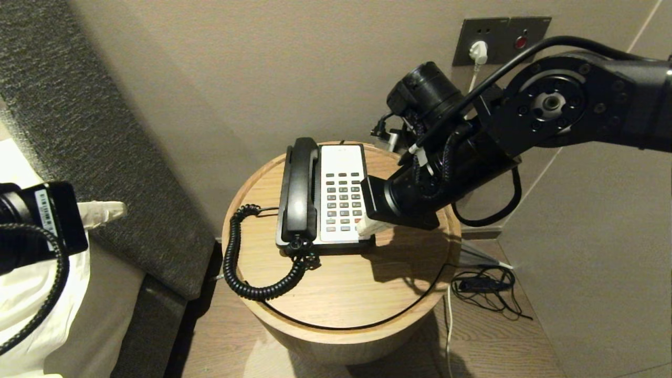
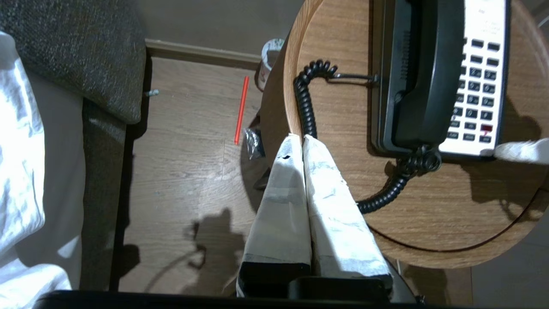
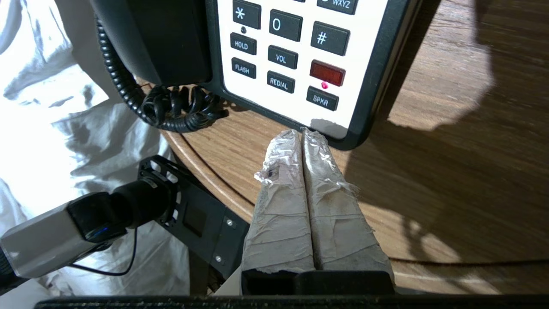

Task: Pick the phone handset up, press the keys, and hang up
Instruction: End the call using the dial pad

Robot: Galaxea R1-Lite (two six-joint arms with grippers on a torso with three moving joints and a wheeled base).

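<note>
A desk phone with a white keypad face (image 1: 342, 194) sits on a round wooden side table (image 1: 346, 283). Its black handset (image 1: 300, 189) rests in the cradle on the phone's left side, with a coiled cord (image 1: 236, 262) looping off the near left. My right gripper (image 1: 367, 227) is shut and empty, its taped tips over the phone's near right corner, just below the SPKR key (image 3: 322, 98). My left gripper (image 1: 113, 211) is shut and empty, parked well left of the table, above the floor beside the table's edge (image 2: 300, 139).
A grey upholstered headboard (image 1: 105, 131) and white bedding (image 1: 31, 294) lie to the left. A wall socket with a white plug (image 1: 478, 52) is behind the table. Loose cables (image 1: 483, 286) lie on the floor at the right. A red straw (image 2: 241, 109) lies on the floor.
</note>
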